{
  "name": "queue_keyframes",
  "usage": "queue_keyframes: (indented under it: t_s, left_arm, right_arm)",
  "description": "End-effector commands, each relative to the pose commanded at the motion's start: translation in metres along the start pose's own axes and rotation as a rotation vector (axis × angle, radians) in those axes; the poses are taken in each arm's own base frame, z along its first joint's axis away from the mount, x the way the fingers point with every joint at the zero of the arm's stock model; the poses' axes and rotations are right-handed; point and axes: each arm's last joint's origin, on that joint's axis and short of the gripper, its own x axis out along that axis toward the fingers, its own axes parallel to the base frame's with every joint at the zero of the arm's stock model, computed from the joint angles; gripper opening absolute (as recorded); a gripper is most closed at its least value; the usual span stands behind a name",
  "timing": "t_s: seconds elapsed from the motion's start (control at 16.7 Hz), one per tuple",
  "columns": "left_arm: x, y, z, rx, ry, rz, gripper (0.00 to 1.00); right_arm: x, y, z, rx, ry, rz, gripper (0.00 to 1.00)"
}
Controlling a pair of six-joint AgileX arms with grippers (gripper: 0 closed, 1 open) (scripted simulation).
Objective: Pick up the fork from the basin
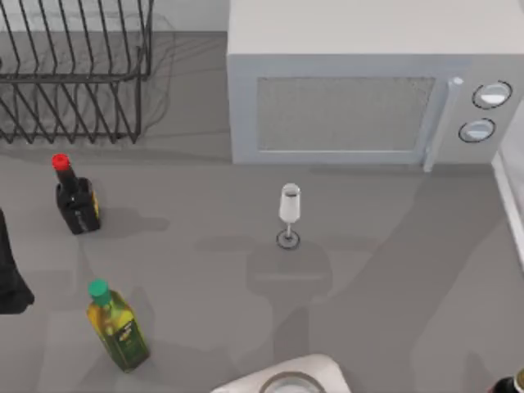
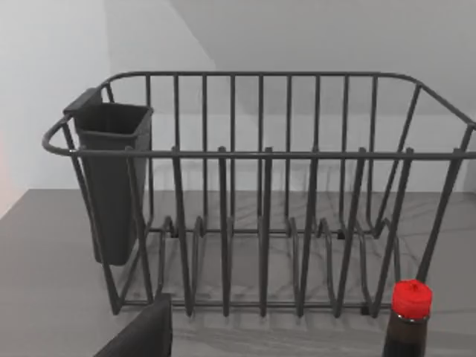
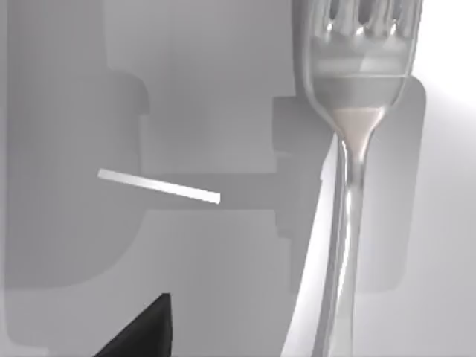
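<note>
The fork (image 3: 349, 186) is silvery, with a long thin handle. It lies close under my right gripper (image 3: 145, 331) in the right wrist view, its tines pointing away from the gripper and its handle running back beside the gripper's dark tip. It rests against the pale grey floor of the basin (image 3: 208, 253), next to a bright white wall. My left arm (image 1: 10, 278) is parked at the table's left edge. Its gripper (image 2: 141, 335) faces the wire dish rack (image 2: 260, 223).
A microwave (image 1: 352, 98) stands at the back, with the dish rack (image 1: 74, 74) at the back left. A clear wine glass (image 1: 289, 213) stands mid-table. On the left are a red-capped dark bottle (image 1: 76, 201) and a green-capped oil bottle (image 1: 119, 327). A white rounded object (image 1: 286, 378) sits at the front edge.
</note>
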Motion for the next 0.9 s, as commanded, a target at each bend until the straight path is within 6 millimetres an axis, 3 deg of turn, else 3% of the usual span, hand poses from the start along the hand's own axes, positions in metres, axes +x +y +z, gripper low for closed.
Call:
queue_keyframes:
  t_s: [0.18,0.3,0.6,0.9]
  left_arm:
    - [0.0,0.0,0.0,0.0,0.0,0.0,1.0]
    - [0.0,0.0,0.0,0.0,0.0,0.0,1.0]
    - [0.0,0.0,0.0,0.0,0.0,0.0,1.0]
    - [0.0,0.0,0.0,0.0,0.0,0.0,1.0]
  right_arm:
    - [0.047,0.0,-0.002,0.001,-0.009,-0.002,1.0]
    - [0.069,0.0,-0.006,0.002,0.002,0.001,1.0]
    - [0.074,0.0,-0.008,0.003,0.007,0.002,1.0]
    - [0.074,0.0,-0.008,0.003,0.007,0.002,0.62]
